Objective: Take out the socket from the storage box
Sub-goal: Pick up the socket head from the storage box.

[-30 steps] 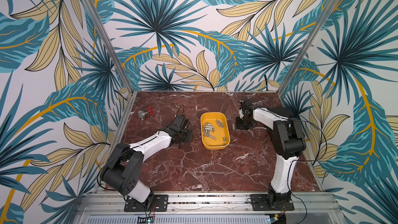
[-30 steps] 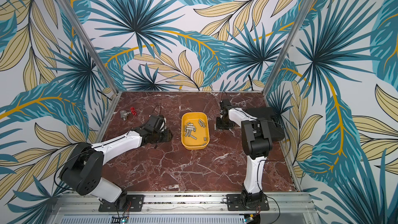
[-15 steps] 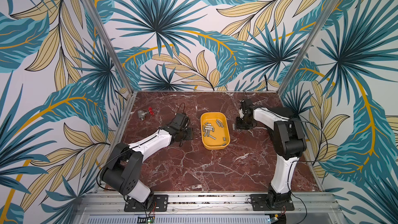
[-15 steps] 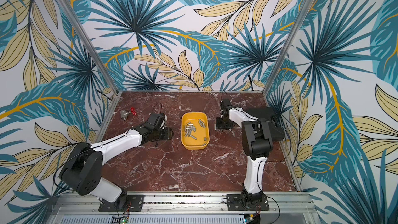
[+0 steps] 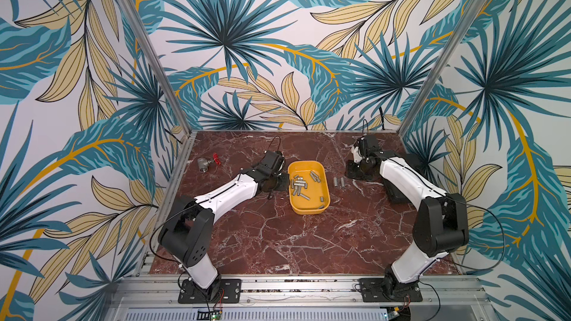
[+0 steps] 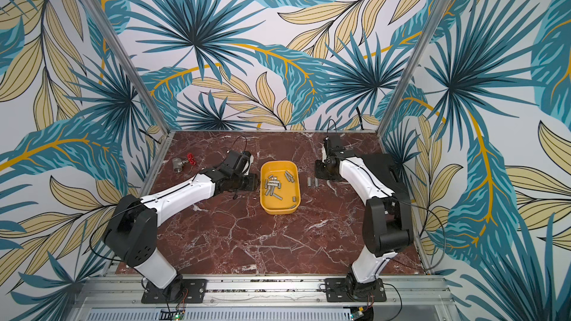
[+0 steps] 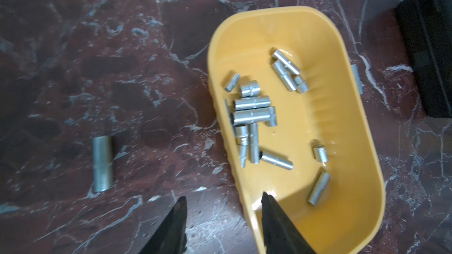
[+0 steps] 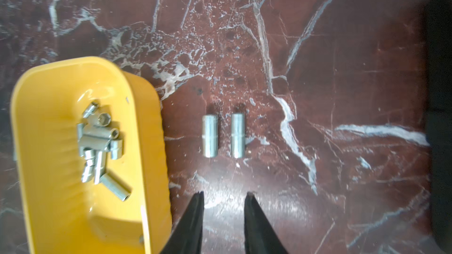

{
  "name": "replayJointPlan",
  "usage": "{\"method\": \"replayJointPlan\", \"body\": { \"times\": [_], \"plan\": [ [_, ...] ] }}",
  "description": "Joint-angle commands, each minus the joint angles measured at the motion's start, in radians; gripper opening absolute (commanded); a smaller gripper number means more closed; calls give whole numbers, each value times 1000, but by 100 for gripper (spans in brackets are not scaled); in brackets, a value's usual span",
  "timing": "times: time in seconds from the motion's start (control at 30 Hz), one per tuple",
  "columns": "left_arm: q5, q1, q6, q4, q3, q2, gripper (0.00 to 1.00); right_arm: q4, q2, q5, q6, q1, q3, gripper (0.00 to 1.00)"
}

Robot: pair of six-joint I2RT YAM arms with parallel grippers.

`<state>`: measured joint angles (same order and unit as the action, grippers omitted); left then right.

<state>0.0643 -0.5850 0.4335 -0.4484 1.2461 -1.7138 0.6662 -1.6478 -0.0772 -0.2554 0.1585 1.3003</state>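
Storage box (image 5: 309,207) is sitting on the worktop (image 5: 278,242) just below frame centre in both top views, with loose sockets (image 5: 299,184) lying inside. Left hand (image 7: 223,195) is hovering at its left rim, parted, gripping nothing. Right hand (image 8: 224,192) is hovering parted and empty, facing two sockets (image 8: 210,136) lying side by side right of the box.
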Motion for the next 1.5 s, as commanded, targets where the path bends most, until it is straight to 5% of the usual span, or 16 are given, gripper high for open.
{"method": "replayJointPlan", "body": {
  "times": [0.0,0.7,1.47],
  "plan": [
    [-24,-37,-44,-71,111,-69,50,7,62,-21,-29,1,-79,30],
    [-9,-103,-91,-200,655,-502,44,-8,204,-32,-51,2,-259,30],
    [-55,-108,-54,-92,749,-667,42,-19,192,-43,-53,3,-265,30]
  ]
}}
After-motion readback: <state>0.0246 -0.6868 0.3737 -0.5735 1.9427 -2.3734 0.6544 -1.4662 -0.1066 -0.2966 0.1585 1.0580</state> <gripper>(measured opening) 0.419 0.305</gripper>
